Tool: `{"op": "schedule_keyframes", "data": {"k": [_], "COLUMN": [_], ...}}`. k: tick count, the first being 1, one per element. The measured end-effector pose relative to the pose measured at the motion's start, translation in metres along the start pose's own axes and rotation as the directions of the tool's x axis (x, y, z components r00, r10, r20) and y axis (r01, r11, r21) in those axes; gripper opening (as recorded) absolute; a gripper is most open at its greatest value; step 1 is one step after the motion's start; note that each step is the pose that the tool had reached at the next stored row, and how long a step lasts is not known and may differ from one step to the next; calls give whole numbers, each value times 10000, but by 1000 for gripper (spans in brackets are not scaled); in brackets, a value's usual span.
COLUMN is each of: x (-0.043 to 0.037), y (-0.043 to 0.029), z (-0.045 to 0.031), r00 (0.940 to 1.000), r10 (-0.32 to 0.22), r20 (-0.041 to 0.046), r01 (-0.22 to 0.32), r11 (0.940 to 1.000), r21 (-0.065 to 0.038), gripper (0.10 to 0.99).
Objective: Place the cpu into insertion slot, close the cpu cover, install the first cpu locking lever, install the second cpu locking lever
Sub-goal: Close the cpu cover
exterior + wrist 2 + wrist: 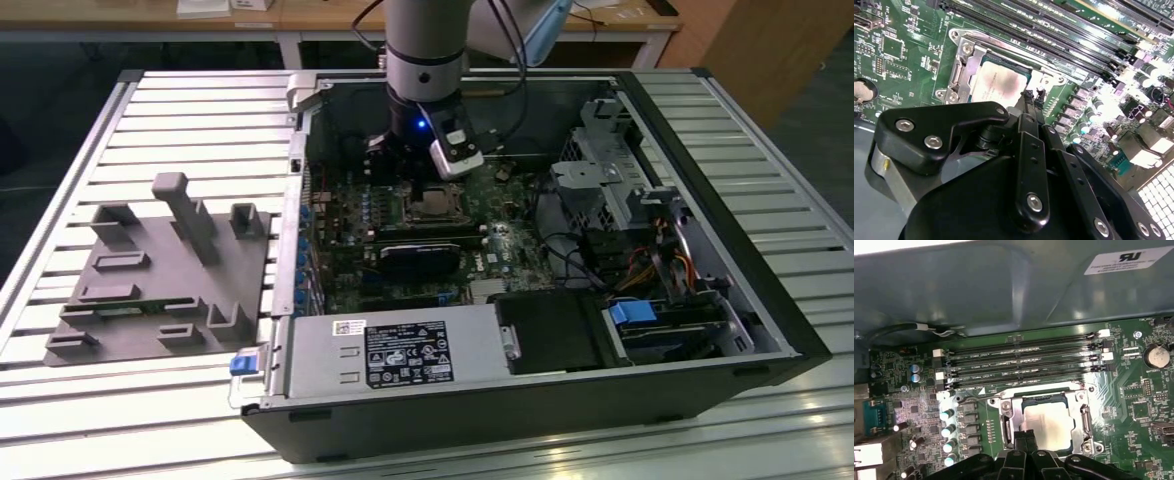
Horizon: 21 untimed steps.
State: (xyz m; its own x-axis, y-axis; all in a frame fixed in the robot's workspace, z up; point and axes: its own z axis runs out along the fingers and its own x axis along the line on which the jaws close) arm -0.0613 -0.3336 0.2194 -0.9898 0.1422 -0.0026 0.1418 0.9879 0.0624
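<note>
While the gripper (1026,439) hung low over the motherboard (919,405), fingers (1020,441) pinched together on nothing I could see, the cpu (1049,422) sat in the insertion slot (434,205). The cpu cover (965,67) lay down around it, and the fingertips were at the socket's edge, opposite the memory slots (1024,360).

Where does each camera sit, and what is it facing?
Exterior view: off the arm, looking down into the open computer case; shows the arm and gripper.
First wrist view: on the arm, facing the memory slots and cpu; shows the gripper.
Second wrist view: on the arm, behind the gripper, facing the cpu.
Both wrist views share the cpu and gripper.
</note>
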Motion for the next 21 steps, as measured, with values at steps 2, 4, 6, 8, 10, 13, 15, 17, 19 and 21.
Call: {"op": "schedule_keyframes", "data": {"k": [2, 4, 6, 8, 10, 13, 15, 17, 19, 21], "x": [-23, -47, -75, -105, -135, -177, -191, -192, -192, -193], "y": [6, 14, 23, 32, 41, 52, 56, 57, 59, 61], "z": [1, 1, 2, 3, 3, 4, 4, -1, -25, -58], "r00": [10000, 10000, 10000, 10000, 10000, 10000, 10000, 10000, 10000, 10000], "r10": [0, 0, 0, 0, 0, 0, 0, 1, 1, 1], "r20": [0, 0, 1, 0, 1, 1, 0, 0, 0, 1], "r01": [0, 0, 0, 0, 0, 0, 0, -1, -1, -1], "r11": [10000, 10000, 10000, 10000, 10000, 10000, 10000, 10000, 10000, 10000], "r21": [-1, -1, -1, -1, -1, -1, -1, 1, 1, -1], "gripper": [102, 102, 102, 102, 102, 102, 102, 102, 102, 102]}}
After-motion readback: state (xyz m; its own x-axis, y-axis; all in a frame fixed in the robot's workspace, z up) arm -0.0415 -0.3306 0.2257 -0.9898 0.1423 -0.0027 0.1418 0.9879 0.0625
